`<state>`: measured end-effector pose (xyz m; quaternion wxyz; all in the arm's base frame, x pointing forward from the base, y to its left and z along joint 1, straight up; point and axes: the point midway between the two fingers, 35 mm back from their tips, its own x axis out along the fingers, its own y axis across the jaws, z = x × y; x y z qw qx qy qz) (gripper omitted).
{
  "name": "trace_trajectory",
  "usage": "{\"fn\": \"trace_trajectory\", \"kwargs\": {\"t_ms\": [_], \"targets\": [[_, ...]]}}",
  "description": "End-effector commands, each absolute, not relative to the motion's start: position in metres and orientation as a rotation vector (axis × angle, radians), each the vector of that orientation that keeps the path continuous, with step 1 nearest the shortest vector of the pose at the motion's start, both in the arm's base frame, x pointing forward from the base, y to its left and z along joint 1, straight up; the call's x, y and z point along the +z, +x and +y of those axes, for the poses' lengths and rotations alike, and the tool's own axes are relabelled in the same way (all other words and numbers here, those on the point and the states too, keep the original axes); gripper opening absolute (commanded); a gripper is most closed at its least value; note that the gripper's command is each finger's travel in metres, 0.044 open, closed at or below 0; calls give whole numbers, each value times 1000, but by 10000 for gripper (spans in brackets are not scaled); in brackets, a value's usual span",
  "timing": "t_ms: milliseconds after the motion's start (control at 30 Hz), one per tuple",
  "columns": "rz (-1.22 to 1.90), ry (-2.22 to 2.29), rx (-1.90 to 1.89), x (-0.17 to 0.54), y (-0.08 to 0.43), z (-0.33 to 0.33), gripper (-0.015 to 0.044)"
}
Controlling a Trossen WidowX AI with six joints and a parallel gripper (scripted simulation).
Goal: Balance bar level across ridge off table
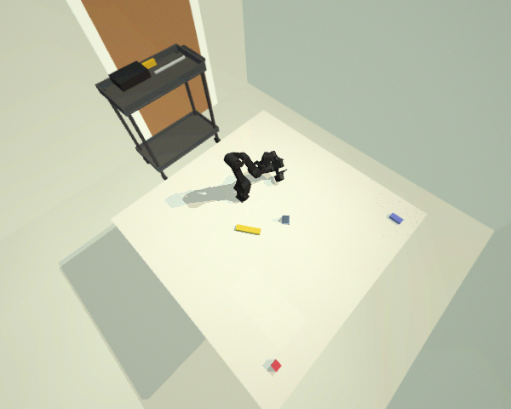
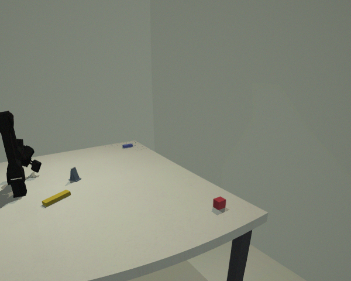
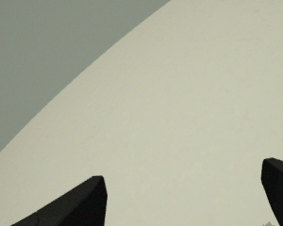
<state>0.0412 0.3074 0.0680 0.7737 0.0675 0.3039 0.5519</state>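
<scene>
The yellow bar (image 1: 248, 229) (image 2: 56, 198) lies flat on the table, clear of the ridge. The ridge (image 1: 285, 219) (image 2: 74, 174) is a small grey-blue wedge with a narrow top, standing upright close to one end of the bar; nothing rests on it. My gripper (image 1: 284, 173) (image 3: 186, 179) is open and empty, above the table on the far side of the ridge from the bar in the top view. Its fingers stand wide apart in the wrist view, with only bare table and background beyond them. Neither the bar nor the ridge shows there.
A blue block (image 1: 395, 218) (image 2: 127, 146) lies near a far table corner, among small dark specks. A red cube (image 1: 275, 365) (image 2: 219, 203) sits near another corner. A dark cart (image 1: 176, 138) stands beyond the table, with a black box (image 1: 130, 75) on top.
</scene>
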Motion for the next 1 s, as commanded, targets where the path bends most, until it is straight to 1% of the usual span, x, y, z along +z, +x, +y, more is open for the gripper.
{"fn": "trace_trajectory", "kwargs": {"t_ms": [0, 467, 967], "targets": [[638, 113, 1167, 70, 55, 310, 315], [607, -46, 1000, 63, 118, 298, 315], [633, -143, 820, 59, 179, 267, 315]]}}
